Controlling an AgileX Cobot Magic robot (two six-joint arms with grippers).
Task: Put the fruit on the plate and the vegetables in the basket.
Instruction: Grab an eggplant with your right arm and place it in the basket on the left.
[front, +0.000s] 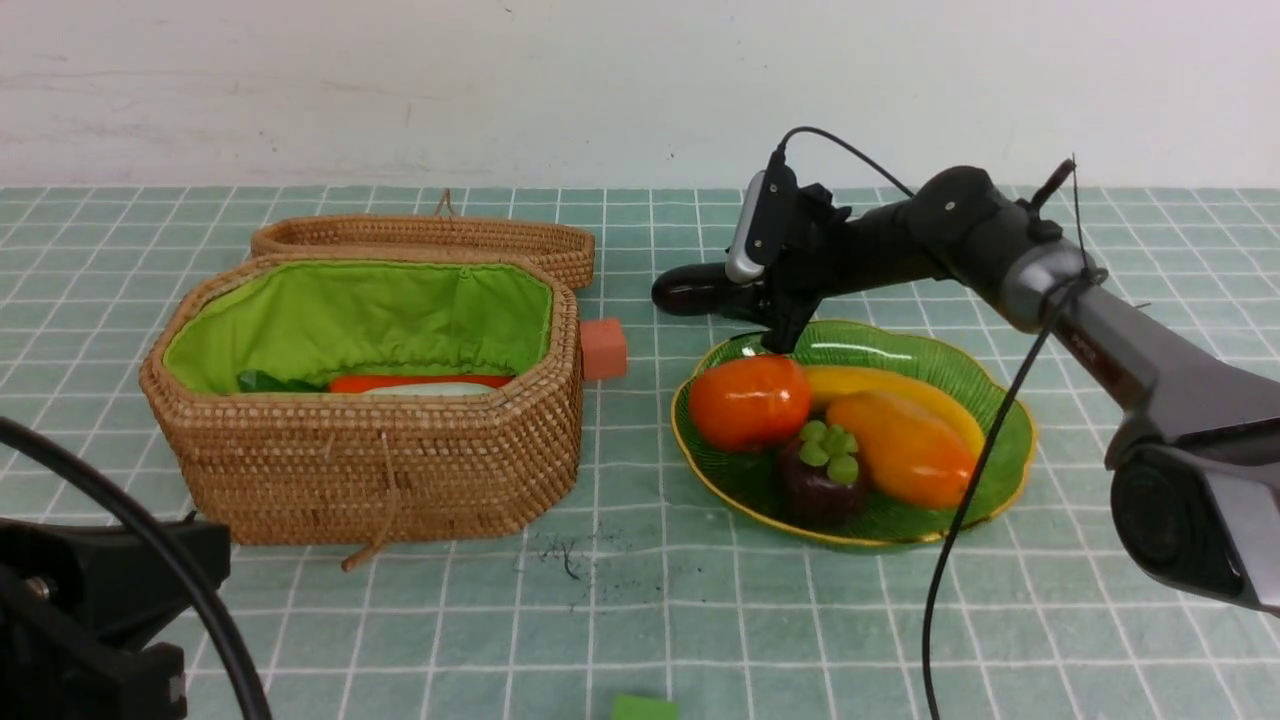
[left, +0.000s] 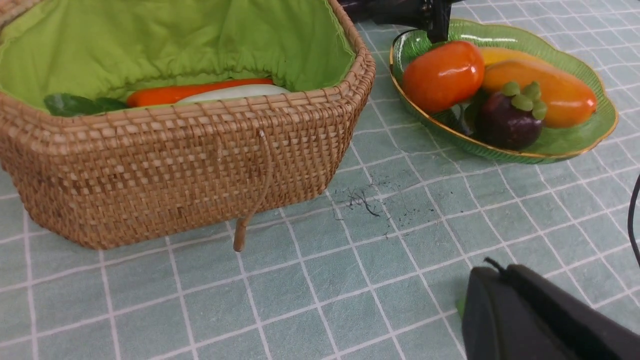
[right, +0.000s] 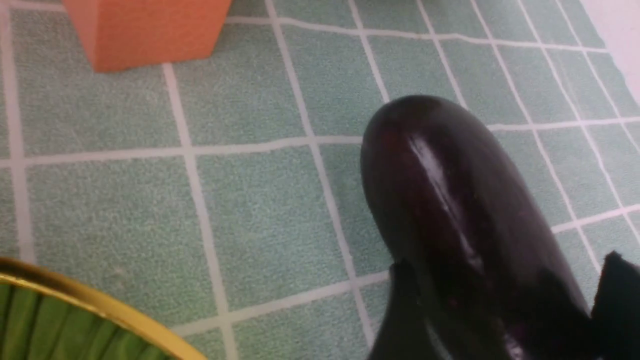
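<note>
The dark purple eggplant (front: 692, 289) (right: 450, 200) lies on the cloth just behind the plate (front: 870, 345). My right gripper (front: 762, 305) (right: 505, 265) stands open astride its near end, with a strip of cloth showing between one finger and the skin. On the green plate rest the persimmon (front: 748, 402), mangosteen (front: 822, 480), banana (front: 880, 383) and mango (front: 905, 448). Inside the wicker basket (front: 380, 470) are the carrot (front: 400, 382) and white radish (front: 430, 389). My left gripper (left: 492, 270) is shut and empty, high over the cloth in front of the basket.
An orange block (front: 603, 348) sits between the basket and the eggplant. A small green block (front: 645, 708) lies at the front edge. The basket's lid (front: 430, 240) lies open behind it. The right arm's cable (front: 960, 520) hangs across the plate's right side.
</note>
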